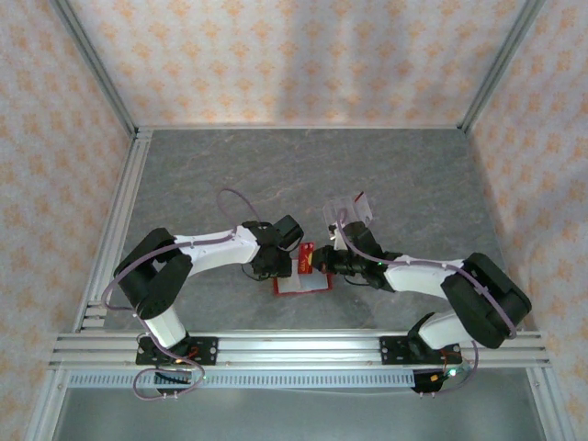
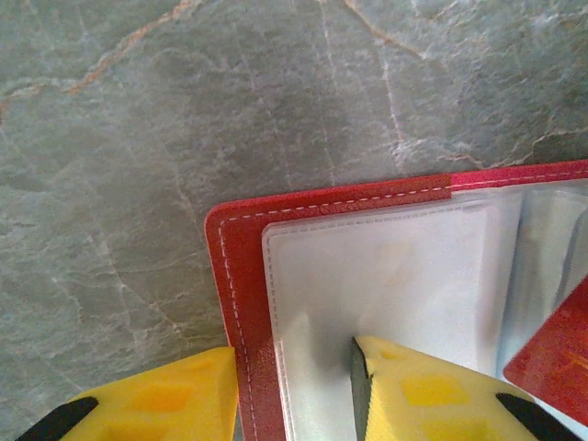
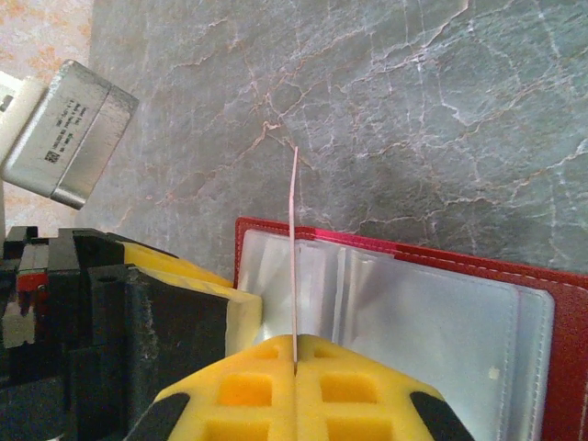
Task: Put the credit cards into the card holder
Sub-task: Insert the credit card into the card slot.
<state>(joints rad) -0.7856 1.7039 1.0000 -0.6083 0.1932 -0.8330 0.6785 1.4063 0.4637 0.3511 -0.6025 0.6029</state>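
Credit card [image 3: 294,230] pinched edge-on in your right gripper [image 3: 295,363], at the open card holder [image 3: 570,367].
You see a thin, pale plastic sliver clamped between closed yellow pads, next to glossy clear sleeves; contact with them is unclear. The flat red holder with white stitching lies open on the grey veined stone table [image 2: 184,138] between the arms. Your left gripper [image 2: 294,409] is narrowly parted and straddles the holder's red border, one finger on stone and one on a sleeve.

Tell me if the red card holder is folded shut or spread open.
The card holder is spread open, flat on the table: pale inner sleeves face up inside the red cover.
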